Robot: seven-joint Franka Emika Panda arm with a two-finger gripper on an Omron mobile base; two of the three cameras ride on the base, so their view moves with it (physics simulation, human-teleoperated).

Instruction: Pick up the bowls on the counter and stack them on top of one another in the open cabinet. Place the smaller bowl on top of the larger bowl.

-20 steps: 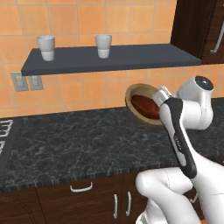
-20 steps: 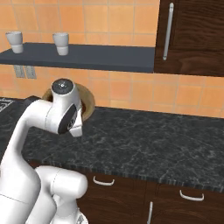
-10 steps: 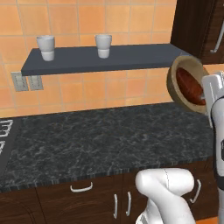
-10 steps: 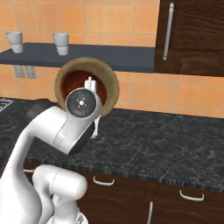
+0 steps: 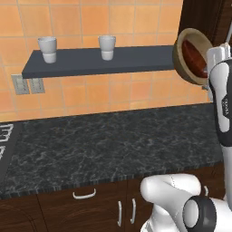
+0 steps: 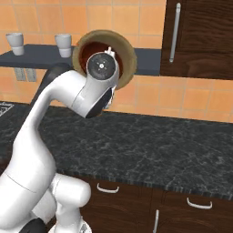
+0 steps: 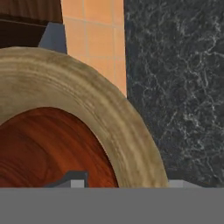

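The larger bowl, tan with a thick rim, hangs tipped on its side at the right end of the open cabinet. The smaller bowl, glossy reddish-brown, sits nested inside it. My gripper is shut on the tan rim. In the right base view the hand covers the middle of the larger bowl, and the smaller bowl shows inside it. The hand view is close on the tan rim and the reddish inside, with the counter far below.
Two white cups stand on the left half of the shelf. A dark brown wood cabinet with a metal handle hangs just right of the shelf's end. The black counter runs below.
The arm has lifted the nested bowls from just above the counter up to shelf height and swung them right, toward the shelf's right end.
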